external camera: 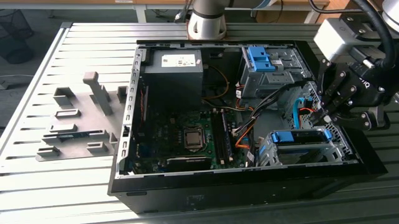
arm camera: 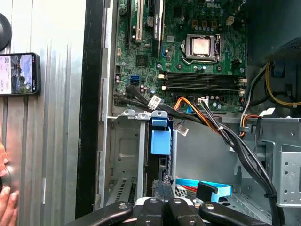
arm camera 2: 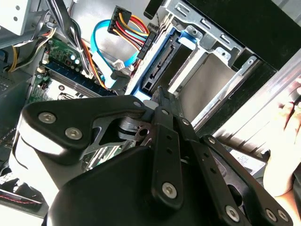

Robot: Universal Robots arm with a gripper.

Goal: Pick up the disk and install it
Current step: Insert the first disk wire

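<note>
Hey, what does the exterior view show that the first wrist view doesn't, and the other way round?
The exterior view adds the grey fixture blocks on the slatted table, at the exterior view's left, and the arm's base. The first wrist view adds a phone lying on that table and a hand. Both share the processor socket and the disk, with its blue carrier, in the drive cage.

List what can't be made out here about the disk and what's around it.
- Disk: edge-on in the second wrist view; the drive cage covers its label and flat faces.
- Disk's seating depth: in the first wrist view the gripper covers its end.
- Hand: cut off by the second wrist view's edge.
- Phone: screen too small, cut by the first wrist view's edge.
</note>
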